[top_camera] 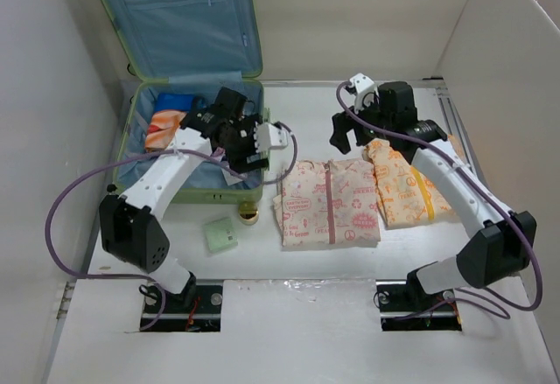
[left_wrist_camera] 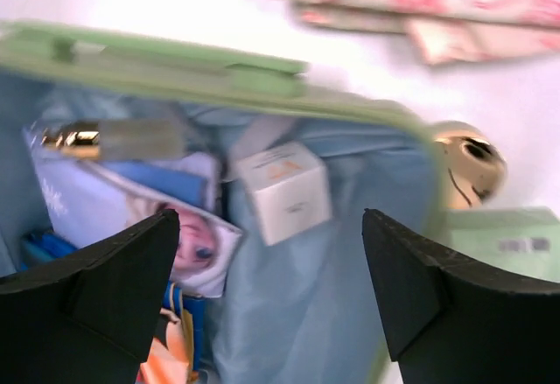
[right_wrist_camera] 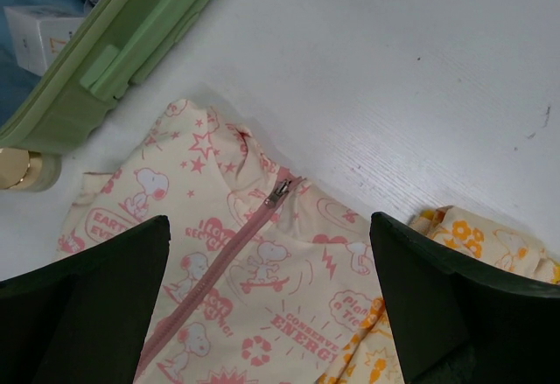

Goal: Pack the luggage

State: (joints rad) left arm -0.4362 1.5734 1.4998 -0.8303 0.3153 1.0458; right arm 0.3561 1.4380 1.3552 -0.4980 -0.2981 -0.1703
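**Case open and part-filled, both claws empty**

Your suitcase sits at the far left of the desk, lid propped upright against the back wall and the blue-lined tub facing up. There is already cargo in it: a blue item, something with orange stripes, a printed packet and a small white box lying on the lining.

Your left claw hangs over the tub's near right corner, jaws wide and nothing between them; the box lies below it, not gripped. Just outside the case's front rim wait a gold-capped jar and a green packet.

Further right, your right claw is spread wide and empty above the collar of the pink-print zip top, with a yellow flowered garment beside it.

I'd call this mid-pack, the jar next. The move calls for taking the left claw out over the front rim to the gold-capped jar, closing on it, then carrying it over the green rim.
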